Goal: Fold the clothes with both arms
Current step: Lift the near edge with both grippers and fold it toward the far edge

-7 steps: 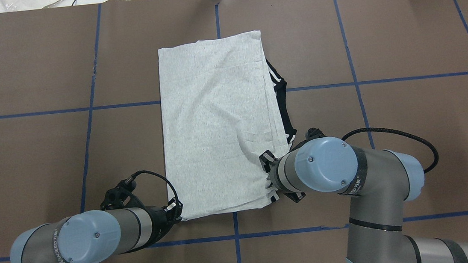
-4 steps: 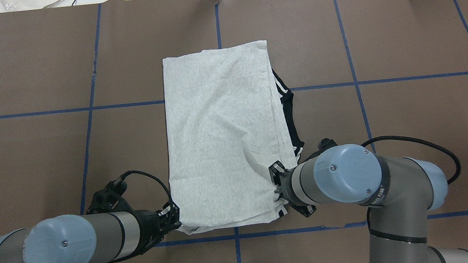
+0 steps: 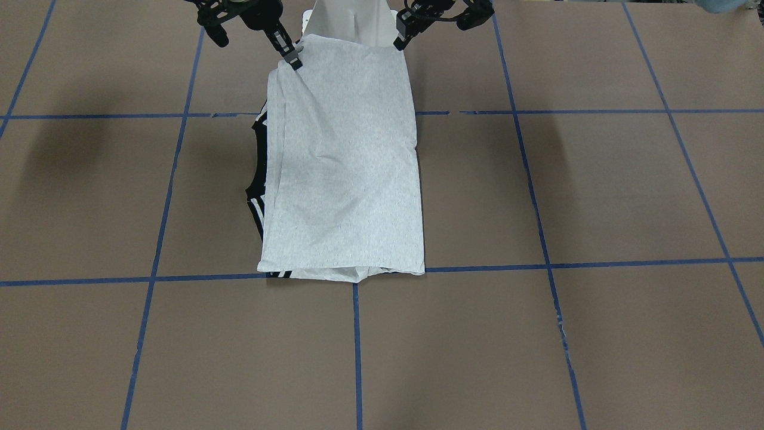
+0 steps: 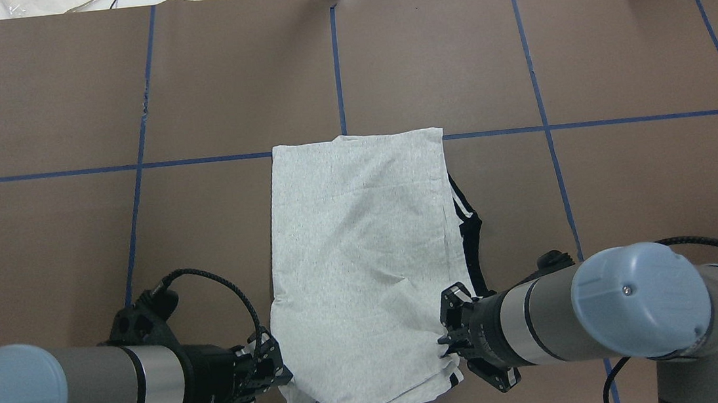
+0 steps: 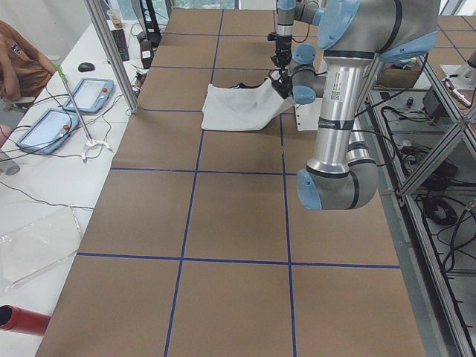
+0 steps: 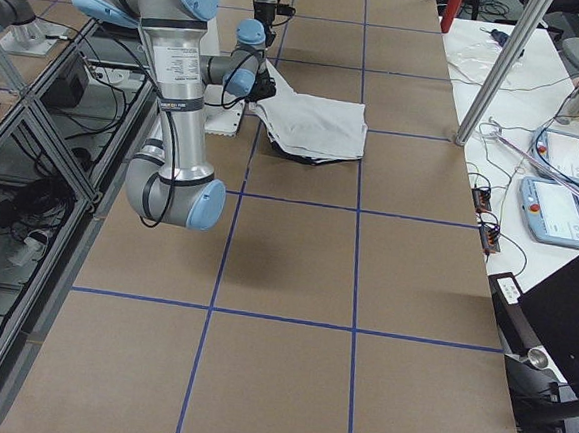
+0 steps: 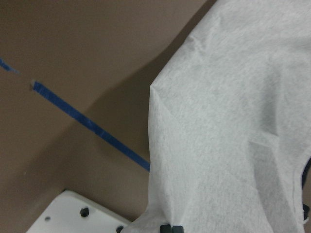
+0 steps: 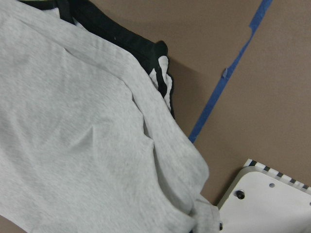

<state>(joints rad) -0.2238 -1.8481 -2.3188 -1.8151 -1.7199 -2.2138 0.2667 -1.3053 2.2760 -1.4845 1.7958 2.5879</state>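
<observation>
Between my pincers the grey T-shirt (image 4: 364,253) sags, its far end flat on the table (image 4: 60,112) ahead of them. My left pincer (image 4: 275,369) and right pincer (image 4: 446,344) each pinch a near corner. Soft, light, layered: I judge corner grips right, though inner layers may slip.

The grey T-shirt (image 6: 322,127) lies on the table (image 6: 285,276), its robot-side edge lifted between both arms.
</observation>
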